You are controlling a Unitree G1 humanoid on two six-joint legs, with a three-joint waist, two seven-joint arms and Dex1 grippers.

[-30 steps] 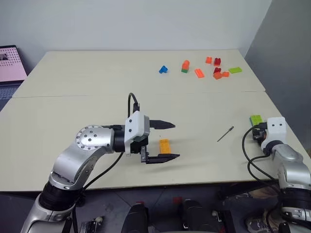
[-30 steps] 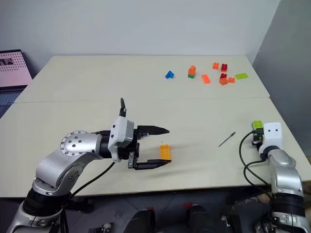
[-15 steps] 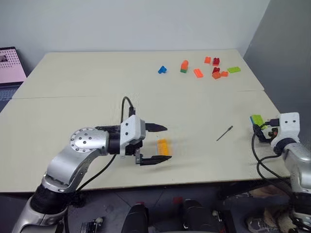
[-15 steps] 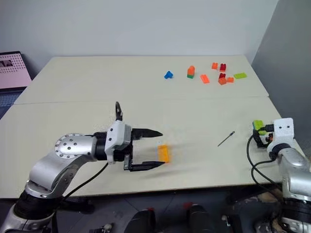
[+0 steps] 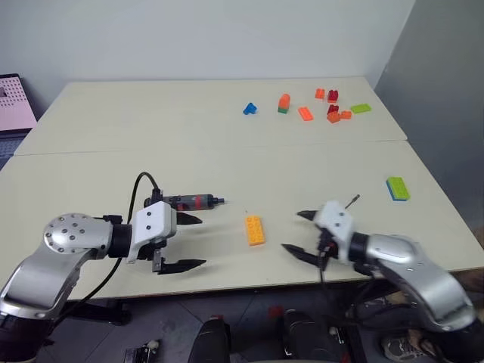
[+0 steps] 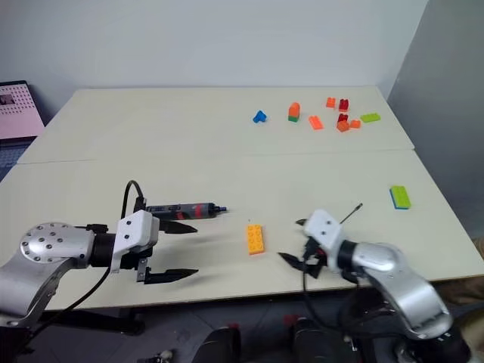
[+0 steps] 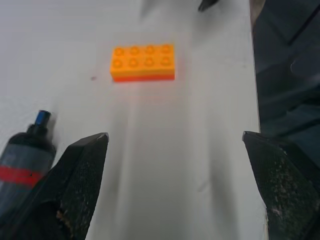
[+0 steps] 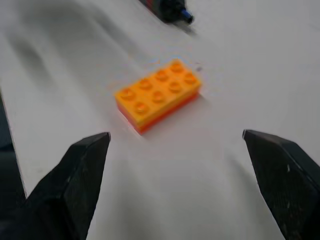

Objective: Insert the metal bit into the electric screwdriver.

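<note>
Your left tool (image 5: 184, 242) has its 2 black fingers spread wide and holds nothing; it hovers over the front of the table (image 5: 113, 174), pointing toward the middle. The electric screwdriver (image 5: 193, 202) lies flat on the table just beside the upper finger, its small blue tip aimed at the orange brick (image 5: 255, 229); whether finger and screwdriver touch, you cannot tell from the head views. Your right tool (image 5: 301, 233) is also spread wide and empty, set on the other side of the orange brick and pointing back at it, so both tools face each other across it. The metal bit (image 5: 350, 202) lies on the table just behind the right wrist, apart from the screwdriver.

The left wrist view gives you the screwdriver's red band and blue tip (image 7: 42, 117) beside one finger (image 7: 82, 172), plus the brick's 8 studs. The right wrist view shows the brick between its fingers and the screwdriver's tip (image 8: 184, 16) beyond it.

Both forearms reach inward, low over the table. Small coloured bricks (image 5: 333, 113) sit at the far right, and a green brick (image 5: 397, 187) near the right edge.
</note>
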